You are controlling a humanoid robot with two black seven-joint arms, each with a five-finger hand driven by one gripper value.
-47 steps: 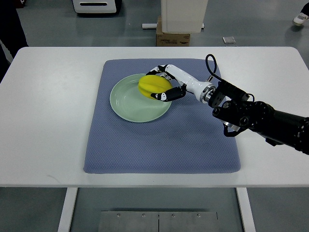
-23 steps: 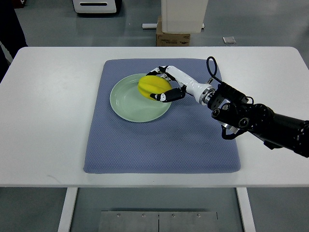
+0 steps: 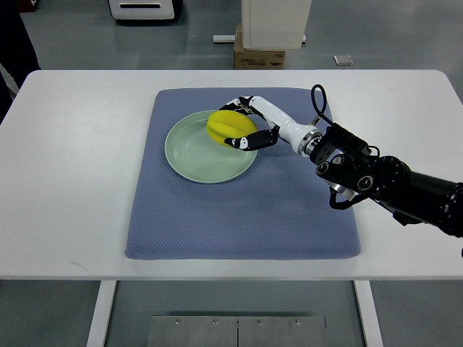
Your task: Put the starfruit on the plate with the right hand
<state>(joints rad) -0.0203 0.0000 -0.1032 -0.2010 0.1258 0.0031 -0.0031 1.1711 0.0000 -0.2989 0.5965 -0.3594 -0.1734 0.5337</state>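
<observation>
White rectangular table (image 3: 79, 166) carries blue-grey textured mat (image 3: 239, 217). Pale green round plate (image 3: 192, 160) sits on mat. Right hand (image 3: 247, 124) over plate's right rim, fingers curled around yellow ridged starfruit (image 3: 228, 126).

Looks like a robotics lab or test bay from my feed. White tabletop (image 3: 79, 181) on plain white legs, standing on a grey smooth industrial-type floor (image 3: 79, 43). A blue-grey mat (image 3: 239, 217) is laid out as a marked work area. Beyond the far edge I see a white equipment base (image 3: 145, 9), a white cabinet or column (image 3: 275, 22) and a cardboard box (image 3: 258, 56) on the floor. No household furniture, just rig gear.
</observation>
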